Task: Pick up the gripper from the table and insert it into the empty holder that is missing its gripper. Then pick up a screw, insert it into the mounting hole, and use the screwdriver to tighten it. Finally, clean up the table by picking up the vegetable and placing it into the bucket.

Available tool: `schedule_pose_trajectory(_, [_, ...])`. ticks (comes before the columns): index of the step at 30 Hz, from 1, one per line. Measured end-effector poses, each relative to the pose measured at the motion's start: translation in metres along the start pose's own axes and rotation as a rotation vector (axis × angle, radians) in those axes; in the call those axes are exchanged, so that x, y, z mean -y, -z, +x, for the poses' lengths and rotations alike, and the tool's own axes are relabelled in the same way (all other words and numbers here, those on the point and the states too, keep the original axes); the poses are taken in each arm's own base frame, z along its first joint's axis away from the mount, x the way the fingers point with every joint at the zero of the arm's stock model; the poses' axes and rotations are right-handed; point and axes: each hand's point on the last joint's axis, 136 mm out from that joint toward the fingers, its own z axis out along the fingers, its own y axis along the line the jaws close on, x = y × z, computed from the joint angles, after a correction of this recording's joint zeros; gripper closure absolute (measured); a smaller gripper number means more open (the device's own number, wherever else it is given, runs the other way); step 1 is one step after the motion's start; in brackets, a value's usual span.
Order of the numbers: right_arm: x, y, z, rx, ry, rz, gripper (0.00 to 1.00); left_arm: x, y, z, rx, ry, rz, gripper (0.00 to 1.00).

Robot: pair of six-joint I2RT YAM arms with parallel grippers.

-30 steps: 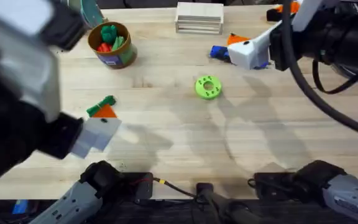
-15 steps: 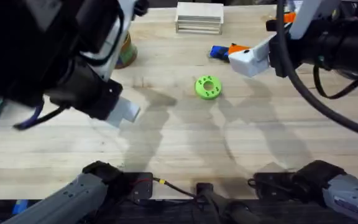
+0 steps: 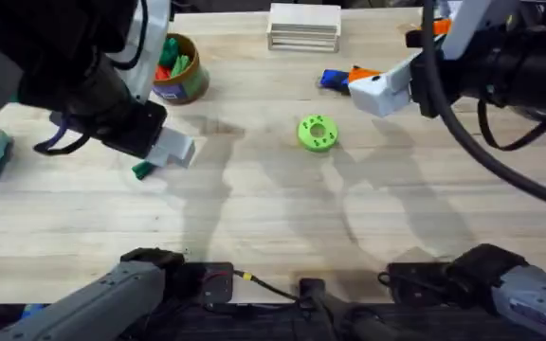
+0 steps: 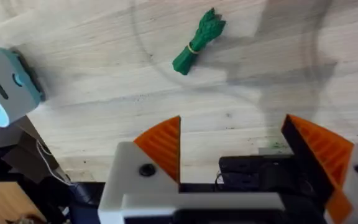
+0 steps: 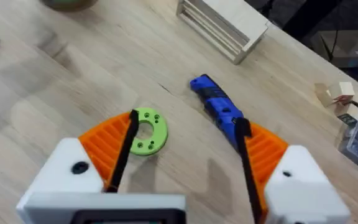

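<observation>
Above the table's (image 3: 282,218) left side, the left gripper (image 4: 235,140) hovers wide open and empty over the vegetable (image 4: 199,41), not yet moved to the bucket (image 3: 171,68). Opposite, the right gripper (image 5: 185,140), open and empty, straddles the screwdriver (image 5: 217,109); cleanup apparently remains.

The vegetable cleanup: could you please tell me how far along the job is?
The left gripper and right gripper each show two orange fingers, but the vegetable is not yet in the bucket; the screwdriver lies on the table. In hand: the left gripper hovers open near the vegetable. Left: grasping it and dropping it into the bucket.
</observation>
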Motion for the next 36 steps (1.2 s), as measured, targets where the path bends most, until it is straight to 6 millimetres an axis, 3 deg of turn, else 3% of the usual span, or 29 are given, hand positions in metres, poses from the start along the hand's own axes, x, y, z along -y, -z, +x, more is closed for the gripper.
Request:
schedule_pose_trajectory(8, [0.0,0.0,0.0,0.0,0.0,0.0,0.01,-0.005,-0.02,-0.034,0.027,-0.077,-0.008,0.007])
schedule_pose_trajectory(14, [0.0,0.0,0.0,0.0,0.0,0.0,0.01,-0.018,-0.058,-0.043,-0.018,-0.078,-0.008,0.008])
schedule_pose_trajectory(22, [0.0,0.0,0.0,0.0,0.0,0.0,0.009,-0.039,-0.108,-0.035,-0.017,0.006,-0.031,0.008])
schedule_pose_trajectory(28, [0.0,0.0,0.0,0.0,0.0,0.0,0.01,-0.04,-0.14,-0.027,0.002,0.002,-0.049,0.008])
schedule_pose_trajectory(36, [0.0,0.0,0.0,0.0,0.0,0.0,0.01,-0.032,-0.158,-0.028,0.041,-0.014,-0.04,0.008])
